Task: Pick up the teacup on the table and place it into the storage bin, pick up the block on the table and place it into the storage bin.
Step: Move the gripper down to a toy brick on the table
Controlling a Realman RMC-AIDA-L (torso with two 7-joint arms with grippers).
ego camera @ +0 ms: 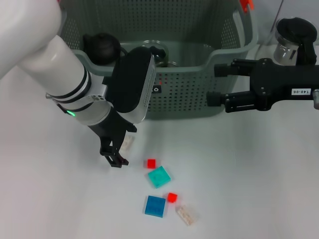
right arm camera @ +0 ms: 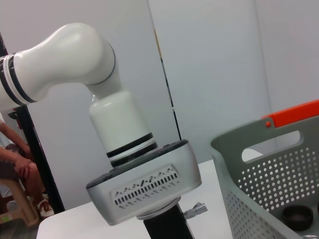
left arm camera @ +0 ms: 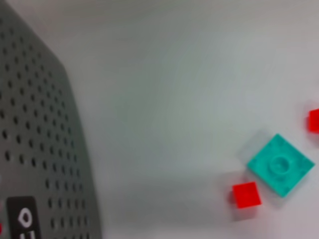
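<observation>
Teacups sit inside the storage bin (ego camera: 199,94); left claw (ego camera: 115,154) is near a pale block (ego camera: 128,142).

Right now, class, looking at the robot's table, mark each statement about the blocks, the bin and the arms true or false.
1. The left gripper is low over the table, near a pale block. True.
2. The teal block lies inside the storage bin. False: it lies on the table in front of the bin.
3. Two small red blocks lie on the table. True.
4. The right gripper holds the blue block. False: that block lies on the table, and the gripper is beside the bin's front wall.
</observation>
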